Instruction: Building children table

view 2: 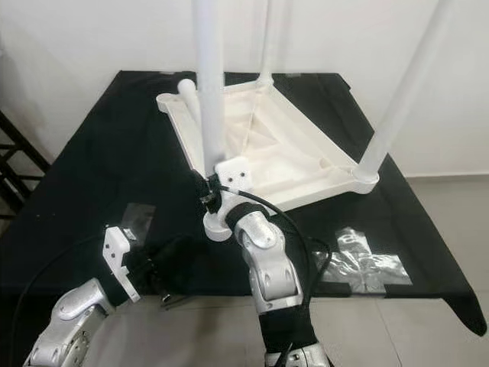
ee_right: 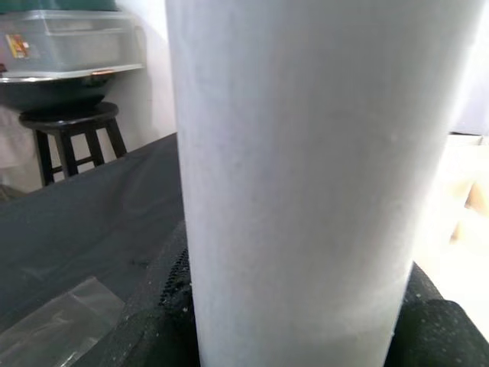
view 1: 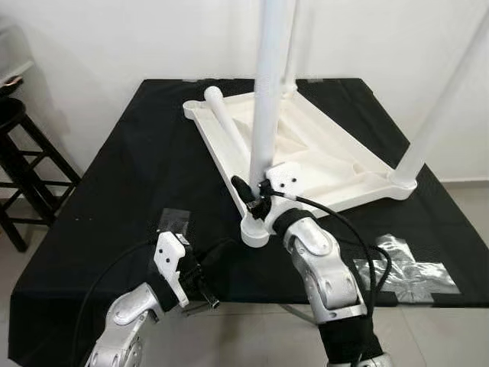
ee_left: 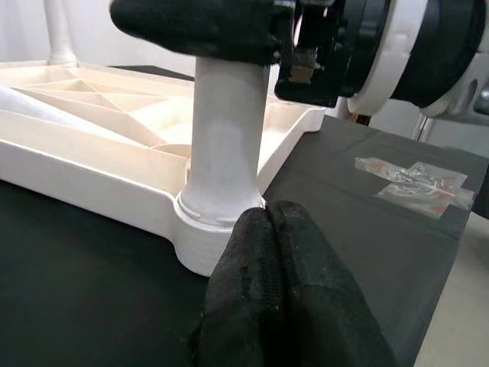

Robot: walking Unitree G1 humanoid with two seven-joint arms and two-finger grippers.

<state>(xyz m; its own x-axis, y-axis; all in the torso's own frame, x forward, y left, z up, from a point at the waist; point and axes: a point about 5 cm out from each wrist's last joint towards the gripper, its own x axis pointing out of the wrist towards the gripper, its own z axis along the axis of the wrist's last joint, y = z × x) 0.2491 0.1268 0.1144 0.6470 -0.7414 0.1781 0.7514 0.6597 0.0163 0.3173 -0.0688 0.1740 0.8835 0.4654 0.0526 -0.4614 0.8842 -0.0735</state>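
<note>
Right gripper (view 1: 260, 200) clenched around the near table leg (view 1: 267, 115) above its corner socket (view 1: 255, 229); any tilt risks cross-threading.

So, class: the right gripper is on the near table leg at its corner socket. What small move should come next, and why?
Probably twist the near leg further into its socket. The right gripper is clamped round the leg just above the socket of the upturned tabletop, while one leg lies loose in it and the left gripper waits closed.

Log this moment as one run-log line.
right pincer: shut on upright white plastic table leg | left pincer: shut, idle | upside-down white plastic tabletop: on black cloth
</note>
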